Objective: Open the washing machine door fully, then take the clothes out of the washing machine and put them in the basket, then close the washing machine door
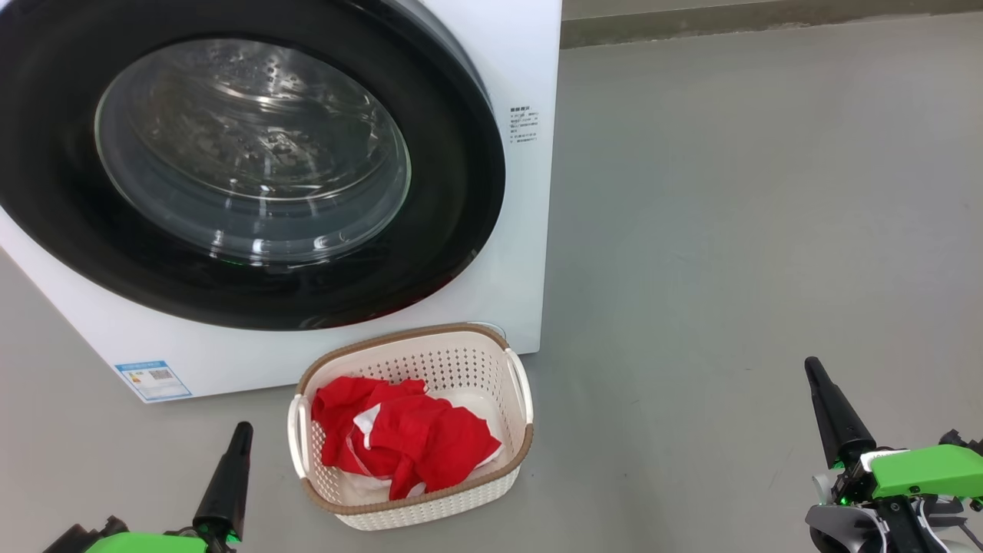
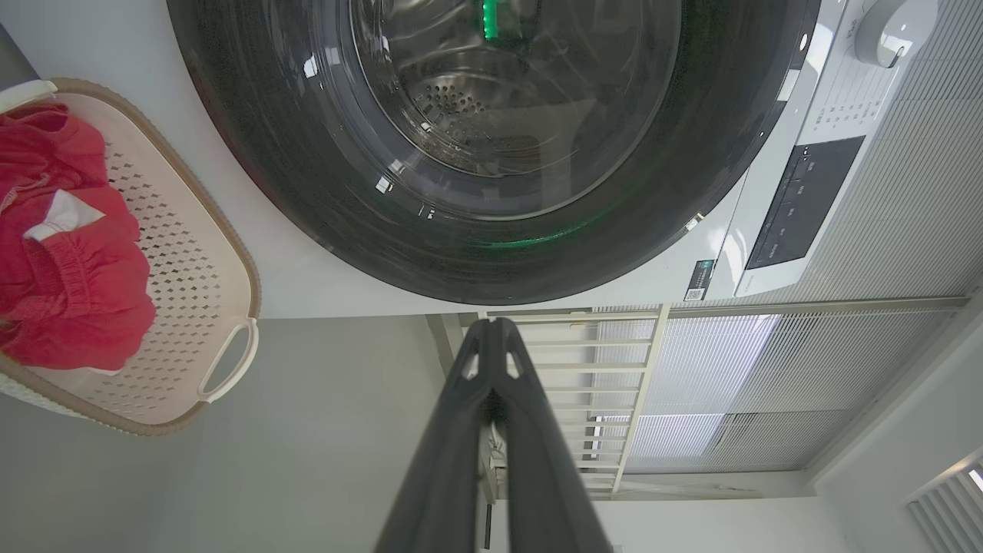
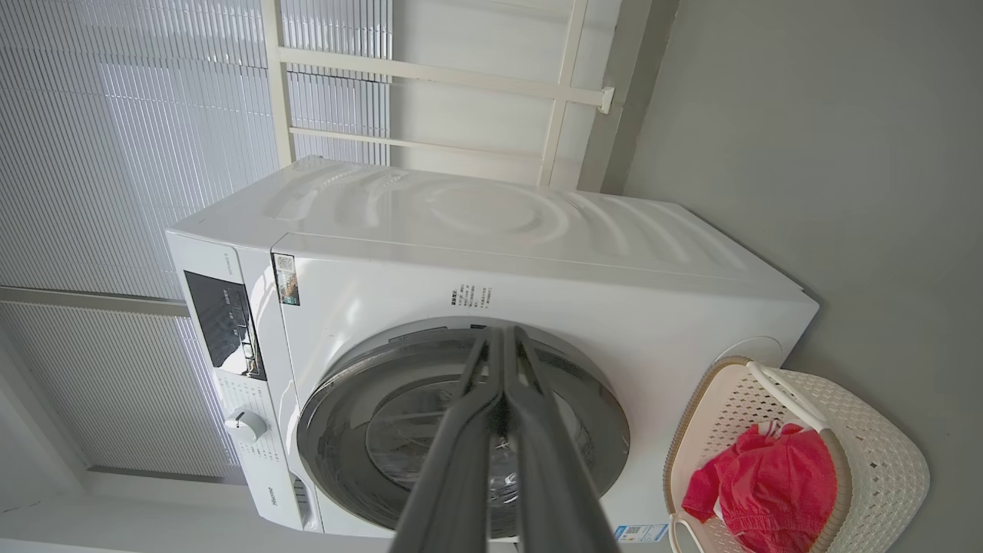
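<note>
Washing machine door (image 1: 453,192): closed flush against the white washing machine (image 1: 530,253). Basket (image 1: 476,361): on the grey floor (image 1: 729,230), at the door's 5 o'clock, just before the machine's front. Red clothes (image 1: 407,438): lying inside the basket. Left gripper (image 1: 243,428): fingers pressed together, empty, near the basket's 8 o'clock. Right gripper (image 1: 812,367): likewise closed and empty, well apart at 3 o'clock.

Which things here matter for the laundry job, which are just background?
Job:
- washing machine
- door, shut
- red clothes, in the basket

Background:
- window blinds
- white railing
- grey floor
</note>
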`<state>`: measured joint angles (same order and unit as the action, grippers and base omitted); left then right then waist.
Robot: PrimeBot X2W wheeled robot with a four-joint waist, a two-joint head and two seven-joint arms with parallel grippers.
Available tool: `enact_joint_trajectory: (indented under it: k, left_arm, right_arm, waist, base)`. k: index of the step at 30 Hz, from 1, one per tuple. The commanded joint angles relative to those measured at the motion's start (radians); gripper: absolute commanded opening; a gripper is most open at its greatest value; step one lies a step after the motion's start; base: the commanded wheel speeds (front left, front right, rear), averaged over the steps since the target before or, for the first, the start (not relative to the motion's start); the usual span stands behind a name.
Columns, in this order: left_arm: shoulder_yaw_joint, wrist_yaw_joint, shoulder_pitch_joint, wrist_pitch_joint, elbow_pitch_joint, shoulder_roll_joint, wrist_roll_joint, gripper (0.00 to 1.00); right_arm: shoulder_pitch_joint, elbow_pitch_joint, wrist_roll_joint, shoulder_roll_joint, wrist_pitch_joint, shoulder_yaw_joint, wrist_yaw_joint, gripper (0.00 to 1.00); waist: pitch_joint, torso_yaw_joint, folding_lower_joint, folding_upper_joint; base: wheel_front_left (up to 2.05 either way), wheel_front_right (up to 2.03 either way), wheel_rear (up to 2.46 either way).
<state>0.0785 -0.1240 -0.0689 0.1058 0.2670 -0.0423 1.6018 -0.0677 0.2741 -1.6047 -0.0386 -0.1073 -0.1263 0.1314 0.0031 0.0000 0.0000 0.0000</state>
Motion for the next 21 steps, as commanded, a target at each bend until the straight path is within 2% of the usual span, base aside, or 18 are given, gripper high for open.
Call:
enact_joint_trajectory:
  k: [1,21]
  left_arm:
    - [0.035,-0.007,-0.039,0.008,-0.022,-0.008,0.007,0.00]
    - [0.035,-0.007,-0.039,0.008,-0.022,-0.008,0.007,0.00]
  right_arm:
    - [-0.040,-0.029,-0.004,-0.012,-0.006,0.012,-0.001,0.00]
    - [-0.040,-0.029,-0.004,-0.012,-0.006,0.012,-0.001,0.00]
  waist:
    - [0.000,0.000,0.0000,0.0000]
    - [0.000,0.000,0.0000,0.0000]
  base:
    - [0.00,0.00,0.00]
    - [0.00,0.00,0.00]
